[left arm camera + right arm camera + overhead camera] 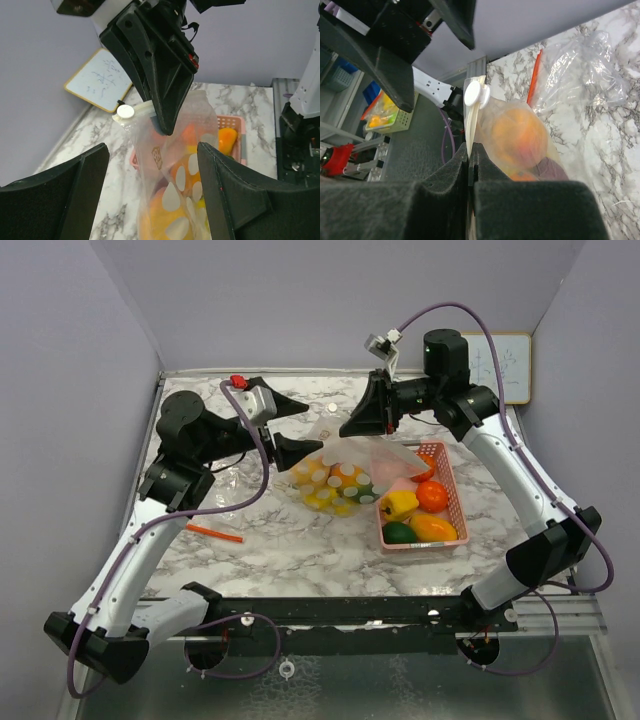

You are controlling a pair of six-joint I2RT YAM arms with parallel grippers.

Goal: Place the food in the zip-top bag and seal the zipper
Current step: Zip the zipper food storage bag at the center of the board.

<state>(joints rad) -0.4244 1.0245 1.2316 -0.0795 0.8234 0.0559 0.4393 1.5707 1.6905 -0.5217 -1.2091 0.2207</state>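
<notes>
My right hand (470, 167) is clamped flat on the top strip of the clear bag (348, 472). Its padded black fingers (530, 210) are pressed together just below the round white slider (472, 93), so that edge is held up while the bag's full lower part hangs above the marbled worktop (300, 560). My left hand (151, 165) is spread wide, with its blunt, foam-faced fingers on either side of the bag's soft, wrinkled film; I cannot tell whether they touch it. The film is printed with white oval spots. Through it I see glossy, rounded toy food (322, 490) in orange and yellow, with something dark purple lower down. More pieces sit in the pink mesh basket (455, 502) just right of the bag: a lumpy yellow pepper (398, 503), a round red-orange tomato (432, 496), a smooth green piece (398, 532) and an oblong orange piece (433, 528). A thin orange strip (213, 532) lies flat on the worktop near my left arm.
</notes>
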